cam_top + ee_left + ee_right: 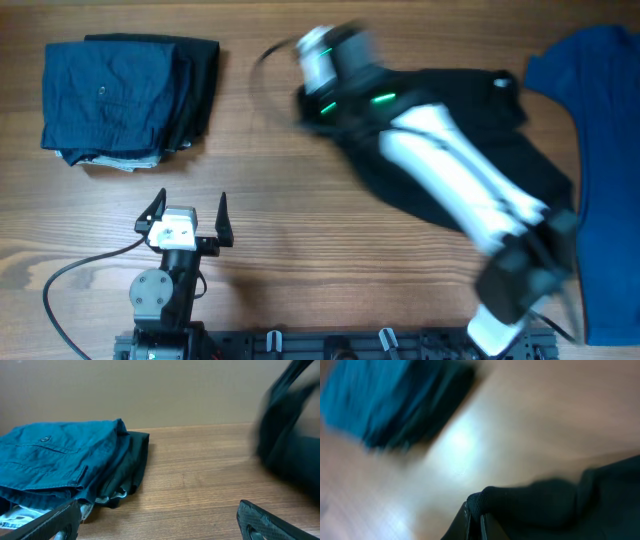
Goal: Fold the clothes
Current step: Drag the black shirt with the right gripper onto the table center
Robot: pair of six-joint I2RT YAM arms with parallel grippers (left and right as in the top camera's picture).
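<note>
- Right end effector point(474, 521) pinches shut on an edge of the black shirt point(480, 100), which sprawls over the right half of the bench point(300, 210).
- Left end effector point(188, 208): wide open, empty.
- Risk: soft fabric slips from so small a pinch, or bunches.

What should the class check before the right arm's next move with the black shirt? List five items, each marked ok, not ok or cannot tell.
1. Grip: right pincer shut on an edge of the black shirt: ok.
2. Helper: left pincer open and empty: ok.
3. Finished work: folded stack apart from the shirt: ok.
4. Shirt spread flat for folding: not ok; it is bunched and partly hidden by the right arm.
5. Shirt separate from the blue garment: cannot tell; their edges meet in the overhead view.
</note>
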